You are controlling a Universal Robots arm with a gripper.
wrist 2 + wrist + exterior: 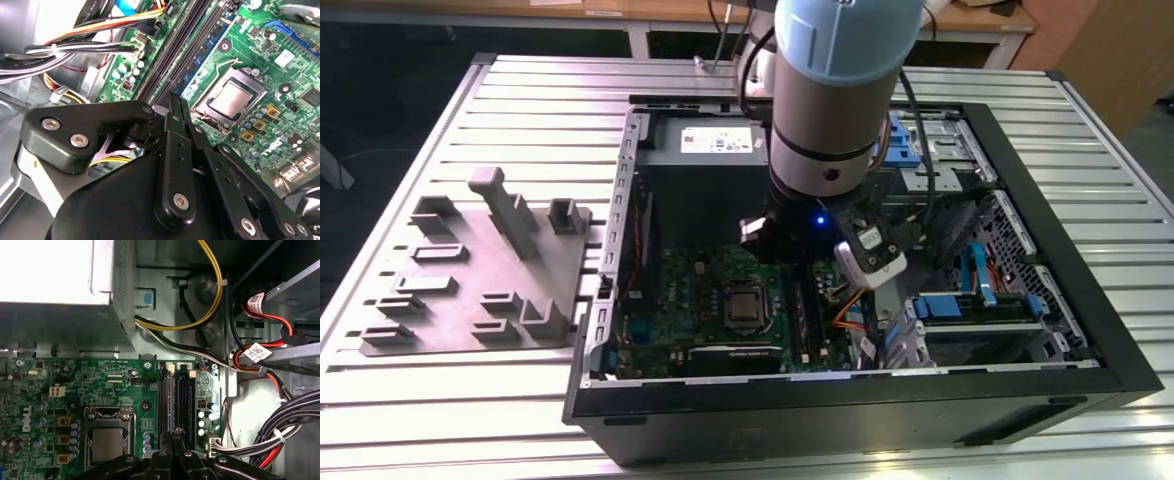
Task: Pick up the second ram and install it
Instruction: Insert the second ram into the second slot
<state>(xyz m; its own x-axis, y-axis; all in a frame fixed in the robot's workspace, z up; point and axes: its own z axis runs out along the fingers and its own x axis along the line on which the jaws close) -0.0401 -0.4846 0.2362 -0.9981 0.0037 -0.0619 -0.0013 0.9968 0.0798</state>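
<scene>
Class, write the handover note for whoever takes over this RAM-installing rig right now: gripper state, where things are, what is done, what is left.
Gripper: down inside the computer case, fingers drawn together, tip just above the memory slots beside the processor socket.
Second ram: dark strips lie along the slots under the tip. Whether one is pinched or seated cannot be told.
Grey fixture: on the table, at the exterior view's left of the case.
Done: the arm is at the slots.
Left: seating of the second ram is unconfirmed.
</scene>
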